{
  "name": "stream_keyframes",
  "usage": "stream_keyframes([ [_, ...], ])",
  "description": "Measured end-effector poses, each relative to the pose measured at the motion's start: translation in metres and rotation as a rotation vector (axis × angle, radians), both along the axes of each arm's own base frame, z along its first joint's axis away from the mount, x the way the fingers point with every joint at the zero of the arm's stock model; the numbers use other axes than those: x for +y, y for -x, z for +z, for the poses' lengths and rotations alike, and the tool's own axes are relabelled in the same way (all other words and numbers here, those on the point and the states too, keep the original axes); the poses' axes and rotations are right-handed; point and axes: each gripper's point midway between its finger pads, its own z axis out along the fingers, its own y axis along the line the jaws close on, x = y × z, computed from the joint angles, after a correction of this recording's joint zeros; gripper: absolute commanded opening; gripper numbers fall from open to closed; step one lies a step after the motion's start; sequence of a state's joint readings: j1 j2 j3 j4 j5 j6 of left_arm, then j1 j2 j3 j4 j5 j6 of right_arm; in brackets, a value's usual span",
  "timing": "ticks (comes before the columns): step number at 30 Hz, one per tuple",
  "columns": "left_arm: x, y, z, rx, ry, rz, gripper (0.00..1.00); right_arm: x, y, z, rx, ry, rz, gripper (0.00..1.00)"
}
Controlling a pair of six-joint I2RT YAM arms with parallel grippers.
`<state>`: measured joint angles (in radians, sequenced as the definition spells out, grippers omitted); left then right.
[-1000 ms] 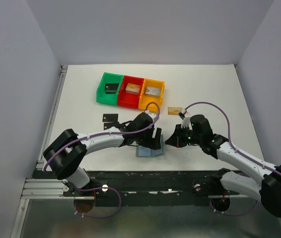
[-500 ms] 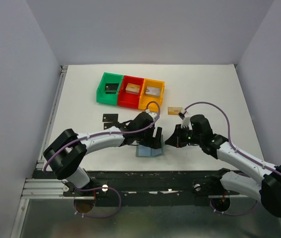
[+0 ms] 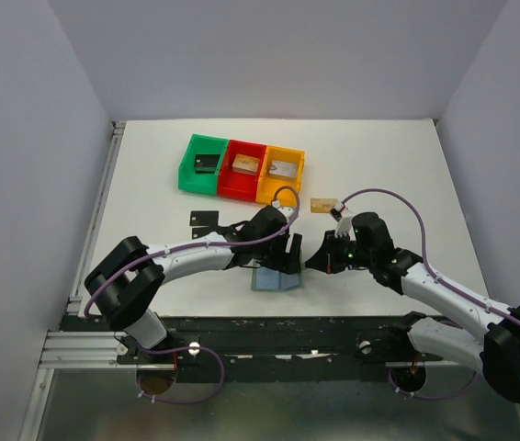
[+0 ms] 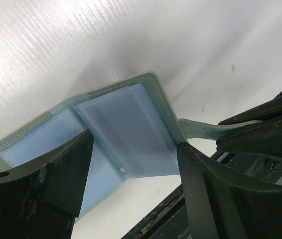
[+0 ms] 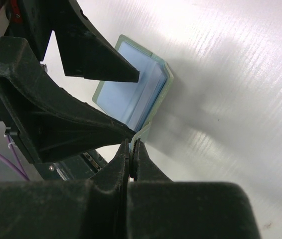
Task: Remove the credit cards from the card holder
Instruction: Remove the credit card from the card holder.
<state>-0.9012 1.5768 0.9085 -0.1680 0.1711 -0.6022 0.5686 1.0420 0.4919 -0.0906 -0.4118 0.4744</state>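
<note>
The card holder (image 3: 276,278) lies open near the table's front edge, pale blue pockets up. In the left wrist view the card holder (image 4: 126,124) sits between my left gripper's (image 4: 133,164) open fingers, which stand just above it on either side. My right gripper (image 5: 131,149) is shut on the holder's little closing tab (image 4: 201,130) at its right edge. I cannot make out any card in the pockets. A black card (image 3: 203,219) and a gold-tan card (image 3: 324,205) lie loose on the table.
Green (image 3: 203,163), red (image 3: 244,168) and orange (image 3: 281,172) bins stand in a row at the back, each with a small piece inside. The table's front edge and dark rail (image 3: 269,326) run right below the holder.
My left gripper has shifted slightly away from the front edge over the holder. The right gripper holds the tab as before.
</note>
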Motion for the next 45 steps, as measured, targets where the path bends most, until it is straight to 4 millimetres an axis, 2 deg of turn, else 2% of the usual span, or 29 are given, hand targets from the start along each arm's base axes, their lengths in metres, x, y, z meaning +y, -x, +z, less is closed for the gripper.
stream_keyframes([
  [17,0.003,-0.001,-0.004,-0.002,-0.021,0.012,0.72,0.0,0.0,0.0,-0.001,0.0,0.002,0.0],
  [45,0.023,-0.007,0.005,-0.062,-0.049,0.098,0.74,-0.002,0.0,0.0,-0.006,0.009,-0.008,0.0],
])
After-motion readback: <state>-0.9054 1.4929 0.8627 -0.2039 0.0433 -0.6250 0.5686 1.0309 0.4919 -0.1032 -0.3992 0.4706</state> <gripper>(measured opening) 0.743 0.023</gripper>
